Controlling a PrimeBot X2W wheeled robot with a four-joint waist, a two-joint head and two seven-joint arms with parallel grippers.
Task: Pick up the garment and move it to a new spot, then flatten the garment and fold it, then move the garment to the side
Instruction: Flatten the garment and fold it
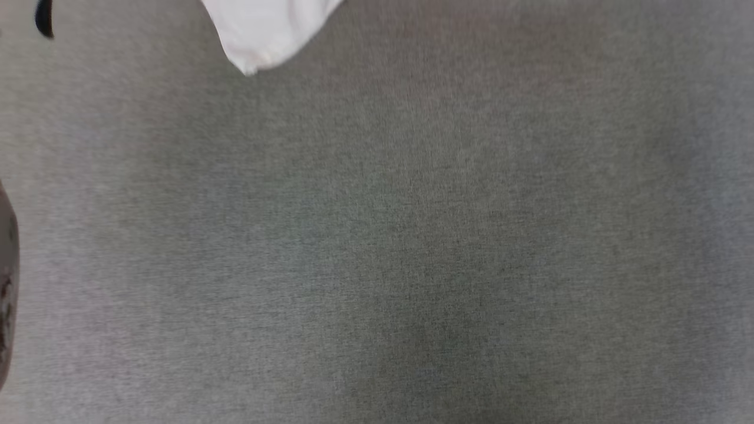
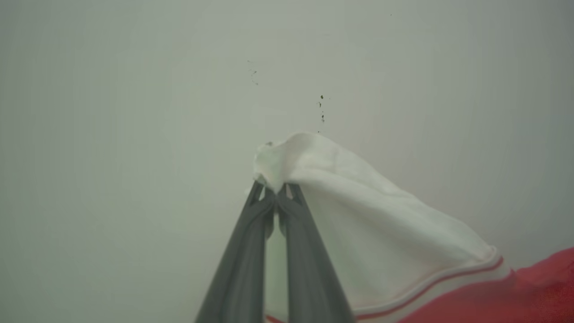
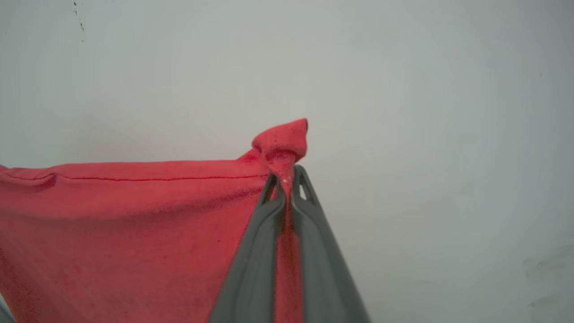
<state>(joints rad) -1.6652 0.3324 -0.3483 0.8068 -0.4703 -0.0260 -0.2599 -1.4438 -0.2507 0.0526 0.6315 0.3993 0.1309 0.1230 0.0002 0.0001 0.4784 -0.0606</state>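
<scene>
A white corner of the garment (image 1: 265,29) hangs down from the top edge of the head view, above the grey surface. In the left wrist view my left gripper (image 2: 276,190) is shut on a bunched white sleeve of the garment (image 2: 372,224), with red-white striped trim and red cloth at the lower right. My right gripper (image 3: 287,179) is shut on a pinched corner of the red garment (image 3: 125,224) in the right wrist view, and the hemmed edge stretches taut to the left.
A grey fabric-like surface (image 1: 412,247) spreads across the head view. A dark rounded shape (image 1: 7,282) shows at the left edge and a small black object (image 1: 44,17) at the top left. Both wrist views face a pale blank wall (image 2: 134,112).
</scene>
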